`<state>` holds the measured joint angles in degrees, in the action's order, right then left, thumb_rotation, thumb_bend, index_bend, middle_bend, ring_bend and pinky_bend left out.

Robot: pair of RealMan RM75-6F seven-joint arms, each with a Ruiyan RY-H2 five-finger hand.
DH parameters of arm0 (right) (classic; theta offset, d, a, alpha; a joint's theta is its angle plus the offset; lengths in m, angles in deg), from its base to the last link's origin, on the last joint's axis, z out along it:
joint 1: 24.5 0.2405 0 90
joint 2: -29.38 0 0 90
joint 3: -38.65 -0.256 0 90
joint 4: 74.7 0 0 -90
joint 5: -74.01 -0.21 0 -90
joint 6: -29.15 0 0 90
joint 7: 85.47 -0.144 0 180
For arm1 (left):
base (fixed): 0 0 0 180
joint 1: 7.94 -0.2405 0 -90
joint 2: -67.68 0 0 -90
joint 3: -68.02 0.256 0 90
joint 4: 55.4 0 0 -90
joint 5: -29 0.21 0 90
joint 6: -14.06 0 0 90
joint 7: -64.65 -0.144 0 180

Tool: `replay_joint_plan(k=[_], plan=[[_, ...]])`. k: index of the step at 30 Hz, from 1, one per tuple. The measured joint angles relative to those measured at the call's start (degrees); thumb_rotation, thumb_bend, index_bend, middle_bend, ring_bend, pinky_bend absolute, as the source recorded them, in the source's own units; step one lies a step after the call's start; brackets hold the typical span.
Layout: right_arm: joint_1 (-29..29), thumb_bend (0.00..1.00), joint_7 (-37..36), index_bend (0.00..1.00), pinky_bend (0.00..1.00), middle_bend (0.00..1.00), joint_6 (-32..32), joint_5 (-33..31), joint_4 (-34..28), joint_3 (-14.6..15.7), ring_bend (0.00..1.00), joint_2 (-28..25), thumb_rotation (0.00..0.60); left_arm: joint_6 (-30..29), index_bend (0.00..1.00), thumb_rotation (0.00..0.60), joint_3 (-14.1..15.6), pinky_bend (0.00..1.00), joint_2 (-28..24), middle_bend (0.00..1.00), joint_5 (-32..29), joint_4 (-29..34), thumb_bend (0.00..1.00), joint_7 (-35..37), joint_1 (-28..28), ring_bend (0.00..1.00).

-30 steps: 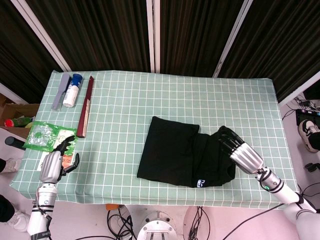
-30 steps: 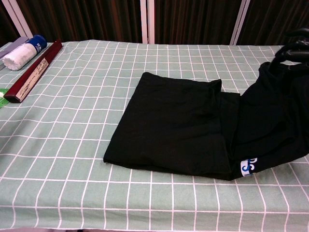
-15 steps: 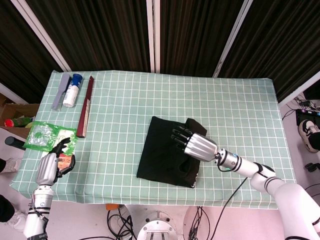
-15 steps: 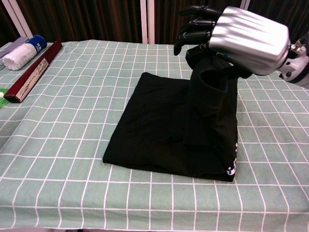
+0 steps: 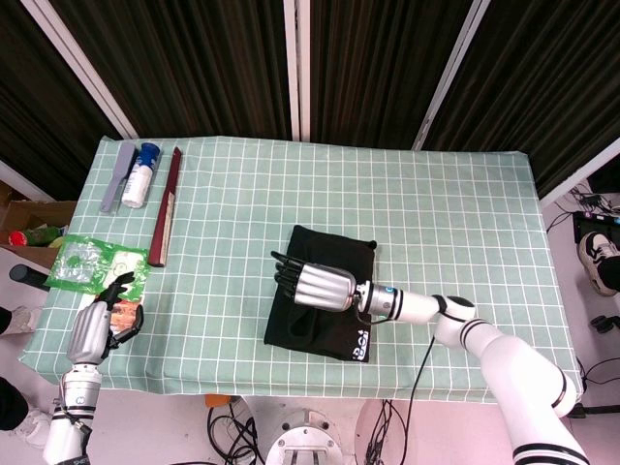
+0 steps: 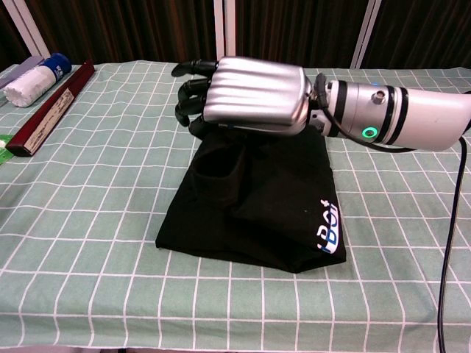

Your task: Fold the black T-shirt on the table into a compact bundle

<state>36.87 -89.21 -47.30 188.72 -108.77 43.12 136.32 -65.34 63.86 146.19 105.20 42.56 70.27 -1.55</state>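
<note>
The black T-shirt (image 5: 320, 325) lies folded at the middle front of the checked table (image 5: 455, 223), a blue and white label (image 5: 358, 341) showing on its near right fold. My right hand (image 5: 315, 284) is stretched across it from the right, knuckles up, gripping a flap of the cloth that hangs beneath the fingers over the shirt's left half. In the chest view that hand (image 6: 250, 95) hovers above the shirt (image 6: 272, 206), the flap drooping under it, the label (image 6: 329, 235) facing up. My left hand (image 5: 92, 332) hovers over the table's front left corner, empty, fingers loosely apart.
A long dark red box (image 5: 167, 203), a white bottle with a blue cap (image 5: 139, 174) and a grey flat object (image 5: 114, 176) lie at the back left. A green packet (image 5: 87, 262) sits near the left edge. The box (image 6: 48, 110) and bottle (image 6: 33, 79) show in the chest view.
My right hand has swept leftward across the table, carrying the shirt's right part over onto its left half. The shirt is now narrower. My left hand has dropped slightly.
</note>
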Motion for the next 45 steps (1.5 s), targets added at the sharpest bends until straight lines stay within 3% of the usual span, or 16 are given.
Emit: replay_joint_plan(k=[4,6,9,16,21,24,29,32,37,45], plan=[[0.8,0.49,0.0,0.43,0.08,0.28,5.0,-0.3,3.3,1.2,0.17,3.5,0.600,-0.4,0.13,0.283,0.4,0.30,0.0,0.17,0.5,-0.3,0.45,0.6,-0.5,0.22],[0.8,0.32,0.5,0.23,0.02,0.19,7.7,-0.9,4.4,1.7,0.08,4.9,0.600,-0.5,0.13,0.284,0.6,0.30,-0.1,0.17,0.7,-0.5,0.45,1.0,-0.7,0.22],[0.2,0.20,2.2,0.04,0.00,0.10,10.5,-2.9,4.5,1.7,0.00,5.9,0.600,-0.8,0.13,0.281,0.7,0.30,-0.1,0.17,1.1,-0.7,0.45,1.4,-0.9,0.22],[-1.6,0.18,5.4,0.00,0.00,0.06,7.4,-6.7,-2.3,-1.2,0.00,2.7,0.600,-1.3,0.13,0.287,0.6,0.30,-0.6,0.17,2.0,-0.3,0.45,1.2,-1.0,0.22],[-4.6,0.44,7.1,0.01,0.04,0.11,3.9,-9.0,-12.8,-2.5,0.02,-3.7,0.600,-1.9,0.13,0.281,0.4,0.30,-1.3,0.17,2.4,0.5,0.45,0.7,-1.0,0.22],[-7.4,0.62,7.7,0.06,0.15,0.15,3.5,-11.1,-21.6,-2.2,0.07,-8.4,0.600,-2.0,0.13,0.283,0.3,0.30,-1.5,0.17,2.5,0.8,0.45,0.3,-1.1,0.22],[-13.1,0.77,6.6,0.06,0.19,0.16,4.6,-15.6,-37.2,-0.1,0.07,-15.8,0.600,-1.1,0.13,0.287,0.1,0.30,-1.3,0.17,2.0,0.9,0.45,-0.1,-0.6,0.22],[-15.7,0.79,2.1,0.06,0.19,0.15,6.0,-17.8,-43.3,1.4,0.07,-18.0,0.600,-0.6,0.13,0.286,0.0,0.30,-1.1,0.17,1.9,1.2,0.45,-0.8,-0.2,0.22],[-18.0,0.82,-8.3,0.06,0.19,0.15,8.3,-17.9,-43.3,4.0,0.07,-17.0,0.600,-0.5,0.13,0.285,0.2,0.30,-1.1,0.17,2.0,1.9,0.45,-1.8,-0.1,0.22],[-19.9,0.90,-19.0,0.06,0.19,0.14,10.5,-15.8,-32.8,6.2,0.07,-8.8,0.600,-0.7,0.13,0.288,0.3,0.30,-1.2,0.17,1.5,2.1,0.45,-2.0,-0.4,0.22]])
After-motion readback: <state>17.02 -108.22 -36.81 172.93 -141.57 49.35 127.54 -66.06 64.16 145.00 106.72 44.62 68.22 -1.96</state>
